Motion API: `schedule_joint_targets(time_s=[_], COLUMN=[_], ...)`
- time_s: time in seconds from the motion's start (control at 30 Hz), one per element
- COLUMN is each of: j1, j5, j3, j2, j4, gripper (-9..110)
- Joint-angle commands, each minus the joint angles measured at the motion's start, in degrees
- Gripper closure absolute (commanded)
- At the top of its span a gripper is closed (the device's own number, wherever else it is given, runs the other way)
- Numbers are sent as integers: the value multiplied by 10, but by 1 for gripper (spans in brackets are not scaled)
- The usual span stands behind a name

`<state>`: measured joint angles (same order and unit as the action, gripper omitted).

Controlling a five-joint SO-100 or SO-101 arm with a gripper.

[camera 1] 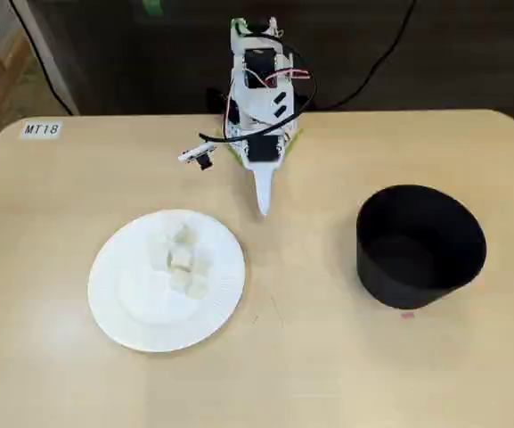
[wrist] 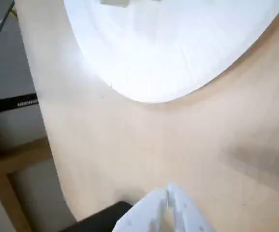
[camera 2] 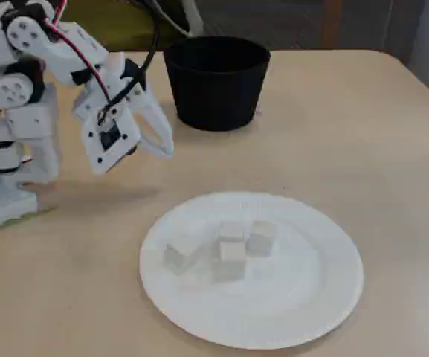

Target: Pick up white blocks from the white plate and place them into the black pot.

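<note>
White blocks [camera 2: 233, 245] sit clustered near the middle of the white plate [camera 2: 326, 297], none yet in the black pot [camera 2: 215, 82]. Gripper [camera 2: 163, 147] hovers above bare table beside the plate, jaws pressed together and empty. It should spread them, then descend over an outer cube to avoid nudging neighbours.

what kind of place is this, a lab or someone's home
Probably a lab or classroom: a small robot arm sits on a light wooden table bearing an inventory-style label, with cables trailing behind.
</note>
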<state>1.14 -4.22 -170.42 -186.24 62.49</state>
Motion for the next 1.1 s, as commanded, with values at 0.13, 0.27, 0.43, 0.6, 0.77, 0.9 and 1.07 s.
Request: schedule_joint_targets(time_s=[0.13,0.27,0.43,0.6,0.77,0.9,1.07], j1=[-45,-45,-45,-96,-187,-256,-291], j5=[-25,-25,-33,-57,-21,6,4], j3=[270,270,272,294,357,439,544], j2=[316,316,318,320,326,412,564], j4=[-124,-125,-120,-56,24,84,142], gripper=[104,104,104,104,104,104,104])
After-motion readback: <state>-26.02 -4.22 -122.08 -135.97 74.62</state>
